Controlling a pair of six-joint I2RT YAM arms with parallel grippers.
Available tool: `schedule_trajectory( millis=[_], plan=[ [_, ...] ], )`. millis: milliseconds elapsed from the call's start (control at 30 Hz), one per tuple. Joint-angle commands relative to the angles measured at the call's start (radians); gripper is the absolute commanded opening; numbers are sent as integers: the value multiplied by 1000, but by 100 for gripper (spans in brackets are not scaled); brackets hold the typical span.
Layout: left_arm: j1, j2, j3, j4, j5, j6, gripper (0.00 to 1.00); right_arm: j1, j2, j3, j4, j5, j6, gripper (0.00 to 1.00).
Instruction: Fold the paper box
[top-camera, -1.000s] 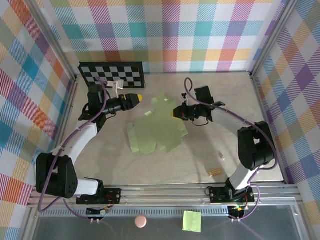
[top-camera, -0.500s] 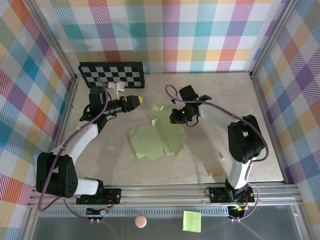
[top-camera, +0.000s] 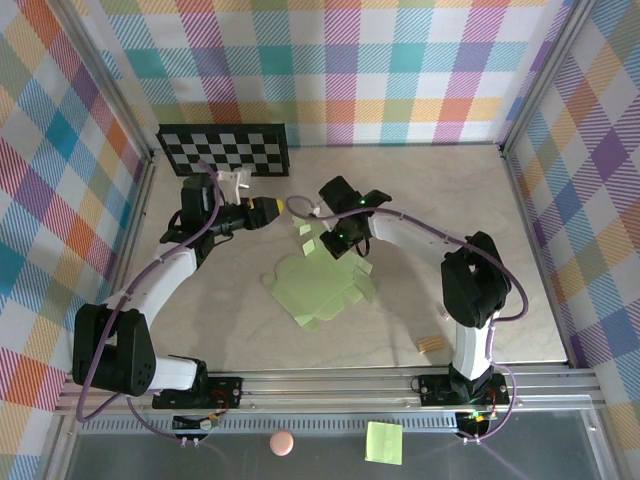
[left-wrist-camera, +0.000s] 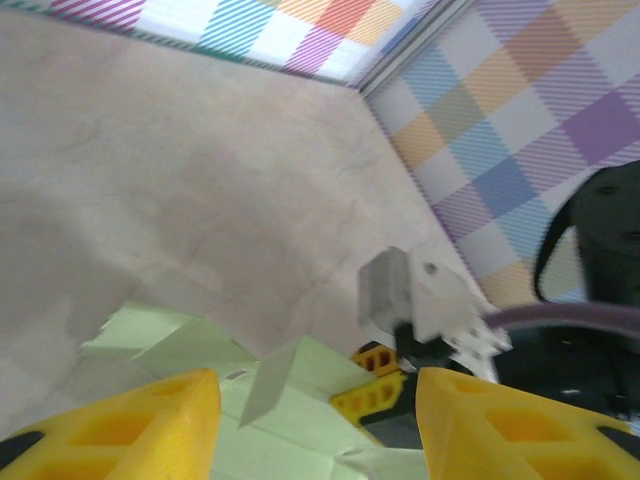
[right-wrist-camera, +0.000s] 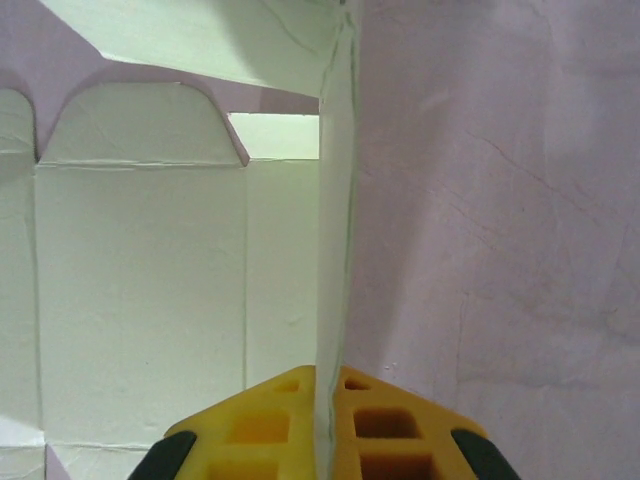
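Note:
The paper box (top-camera: 318, 287), a pale lime-green card cut-out with creases and flaps, lies mostly flat at mid-table. My right gripper (top-camera: 334, 240) holds its far edge and lifts one flap. In the right wrist view the card (right-wrist-camera: 140, 280) stands on edge, pinched between my shut right gripper (right-wrist-camera: 330, 392). My left gripper (top-camera: 276, 206) hovers just left of that spot, open, with nothing between its fingers. Its wrist view shows the open left gripper (left-wrist-camera: 315, 425) above the card (left-wrist-camera: 180, 340), with the right gripper's yellow fingertips (left-wrist-camera: 382, 388) just ahead.
A checkerboard (top-camera: 224, 148) leans at the back left wall. A small tan block (top-camera: 431, 343) lies near the front right. Past the front rail sit a bright-green sticky note (top-camera: 384, 441) and a pink round object (top-camera: 282, 443). Plaid walls enclose three sides.
My right gripper has turned nearly in place, rotating the paper box with it and raising a flap. The left gripper has barely shifted and its fingers have narrowed slightly.

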Motion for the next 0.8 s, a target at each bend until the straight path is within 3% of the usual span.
schedule_trajectory(
  millis=[0,367,500,767],
  plan=[
    [-17,-11,-20,-68,-78,85,54,13,-1,-33,-35,48,-210,0],
    [-75,-71,-127,-56,-172,269,53,9,-19,-63,0,-45,-441,0],
    [-82,-84,-191,14,-223,264,53,-7,-22,-61,4,-84,-487,0],
    [-90,-29,-274,132,-190,268,54,-44,-5,-63,3,-190,-554,0]
  ],
)
